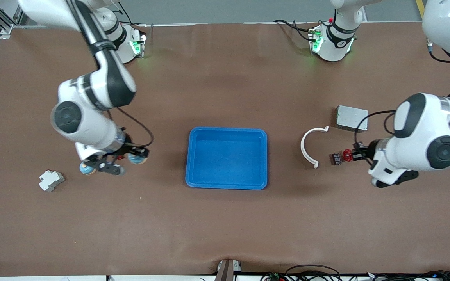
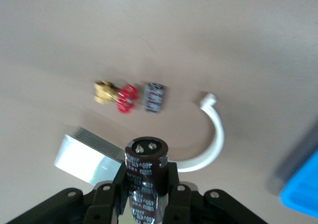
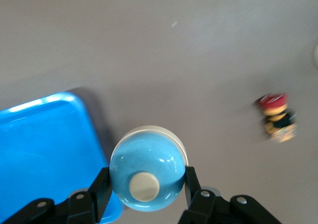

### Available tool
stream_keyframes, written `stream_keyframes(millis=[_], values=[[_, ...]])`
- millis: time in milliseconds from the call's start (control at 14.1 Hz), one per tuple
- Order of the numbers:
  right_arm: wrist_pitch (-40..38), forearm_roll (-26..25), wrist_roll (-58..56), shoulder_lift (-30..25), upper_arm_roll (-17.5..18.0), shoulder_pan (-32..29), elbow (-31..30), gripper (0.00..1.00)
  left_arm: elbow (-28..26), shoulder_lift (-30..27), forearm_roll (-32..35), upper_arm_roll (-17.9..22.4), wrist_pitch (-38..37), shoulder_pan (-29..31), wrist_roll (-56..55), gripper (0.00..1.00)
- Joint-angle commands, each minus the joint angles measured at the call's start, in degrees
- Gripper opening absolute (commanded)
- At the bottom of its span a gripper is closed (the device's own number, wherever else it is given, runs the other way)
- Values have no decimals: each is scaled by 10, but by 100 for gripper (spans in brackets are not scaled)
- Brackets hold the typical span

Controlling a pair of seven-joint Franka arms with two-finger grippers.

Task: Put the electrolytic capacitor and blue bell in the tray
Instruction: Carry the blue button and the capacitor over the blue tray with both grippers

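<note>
The bright-blue tray [image 1: 227, 160] lies in the middle of the table. My right gripper [image 1: 133, 157] is shut on the blue bell [image 3: 146, 177], a glossy blue dome with a cream button. It holds the bell above the table, beside the tray's edge [image 3: 44, 149] at the right arm's end. The bell also shows in the front view [image 1: 137, 159]. My left gripper [image 1: 359, 153] is shut on the electrolytic capacitor [image 2: 145, 172], a dark-brown cylinder with white print. It holds the capacitor above the table toward the left arm's end, and the arm mostly hides it in the front view.
Below the left gripper lie a brass valve with a red handle [image 1: 348, 155], a small dark capacitor [image 1: 336, 159], a white curved clip [image 1: 309, 146] and a grey metal box [image 1: 351, 118]. Near the right gripper are a small red-topped part [image 3: 278, 115], another bluish round thing [image 1: 87, 168] and a white block [image 1: 51, 180].
</note>
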Motion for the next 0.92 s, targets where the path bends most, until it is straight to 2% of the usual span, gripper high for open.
stream_keyframes(millis=[0, 213, 355, 639, 852], values=[[29, -32, 109, 6, -7, 50, -16, 0, 17, 12, -18, -5, -8, -57, -104, 0], [94, -32, 159, 13, -6, 79, -61, 0, 41, 36, -33, -5, 4, -122, -217, 0], [142, -32, 192, 22, -6, 101, -89, 0, 42, 52, -34, -4, 43, -161, -293, 0], [203, -32, 274, 65, -6, 141, -84, 0, 41, 89, -30, -2, 108, -212, -412, 0], [211, -30, 281, 99, -6, 148, -64, 0, 37, 107, -26, -1, 157, -234, -456, 0]])
